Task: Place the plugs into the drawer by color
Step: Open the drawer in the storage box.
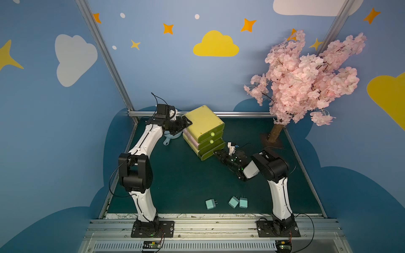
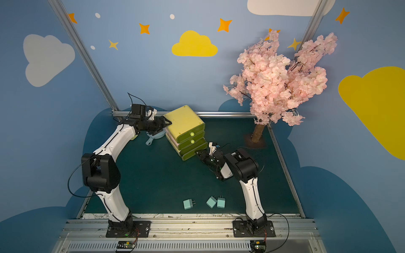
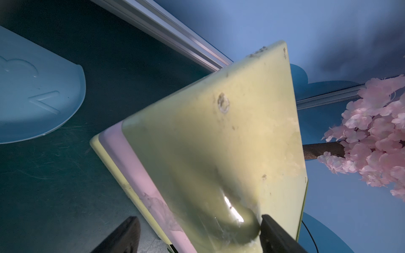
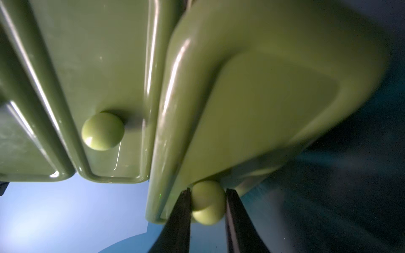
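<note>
The drawer chest (image 1: 202, 122) stands close to the far edge of the tabletop (image 1: 186, 181), about midway along it, with its olive fronts turned toward the near right corner. A pink band (image 3: 131, 166) shows along its side between the yellow layers. The left claw (image 1: 187, 123) is at the chest's rear top corner. In the left wrist view one finger (image 3: 274, 232) touches the yellow top panel and the other finger (image 3: 122, 236) stands off beside the side wall, with the corner between them. Whether they pinch it I cannot tell. The right claw (image 4: 207, 190) is closed narrowly on the bottom drawer knob (image 4: 208, 203), a dark finger on each side of it. The bottom drawer (image 1: 209, 154) sits slightly forward of the two above, whose knobs (image 1: 212, 133) show in both top views. Three pale teal plugs (image 1: 210, 204) lie near the near edge, between the two arm bases. Two of them (image 1: 233, 202) touch side by side, and the third lies apart to their left. A pale blue dish (image 1: 169, 138) sits just beside the chest under the left claw. A pink blossom tree (image 1: 306, 76) stands at the far right corner.
</note>
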You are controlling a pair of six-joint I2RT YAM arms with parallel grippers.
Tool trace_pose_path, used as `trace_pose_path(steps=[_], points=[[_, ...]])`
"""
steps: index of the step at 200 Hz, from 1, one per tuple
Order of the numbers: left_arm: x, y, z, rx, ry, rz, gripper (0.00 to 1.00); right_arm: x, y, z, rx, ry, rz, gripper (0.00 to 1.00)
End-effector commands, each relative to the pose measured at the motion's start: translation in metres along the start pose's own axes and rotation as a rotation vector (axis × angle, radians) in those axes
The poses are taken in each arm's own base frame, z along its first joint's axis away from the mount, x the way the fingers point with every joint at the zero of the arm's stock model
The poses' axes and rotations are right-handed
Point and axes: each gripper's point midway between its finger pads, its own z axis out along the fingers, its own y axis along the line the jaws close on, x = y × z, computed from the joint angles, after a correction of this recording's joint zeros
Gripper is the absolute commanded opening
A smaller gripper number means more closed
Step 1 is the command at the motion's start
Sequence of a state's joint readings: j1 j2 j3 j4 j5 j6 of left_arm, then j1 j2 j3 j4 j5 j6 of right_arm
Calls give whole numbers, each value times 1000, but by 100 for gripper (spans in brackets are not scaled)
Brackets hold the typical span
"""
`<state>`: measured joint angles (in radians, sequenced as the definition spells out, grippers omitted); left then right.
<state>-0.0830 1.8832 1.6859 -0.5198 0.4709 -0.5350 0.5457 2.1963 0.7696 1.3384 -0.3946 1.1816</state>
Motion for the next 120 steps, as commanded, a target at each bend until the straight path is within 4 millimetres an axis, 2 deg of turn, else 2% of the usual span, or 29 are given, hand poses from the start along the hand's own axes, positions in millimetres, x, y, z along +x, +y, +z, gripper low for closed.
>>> trace_pose_path(steps=[1, 34, 84, 120], points=[[18, 39, 13, -119, 64, -52, 86, 20, 2, -12, 15, 33, -28, 10], [18, 37, 13, -111, 64, -52, 86, 35, -6, -35, 57, 45, -38, 12], [21, 34, 15, -111, 70, -45, 87, 54, -13, -56, 98, 71, -44, 14], [23, 33, 17, -112, 73, -42, 86, 59, -11, -64, 103, 77, -57, 16]])
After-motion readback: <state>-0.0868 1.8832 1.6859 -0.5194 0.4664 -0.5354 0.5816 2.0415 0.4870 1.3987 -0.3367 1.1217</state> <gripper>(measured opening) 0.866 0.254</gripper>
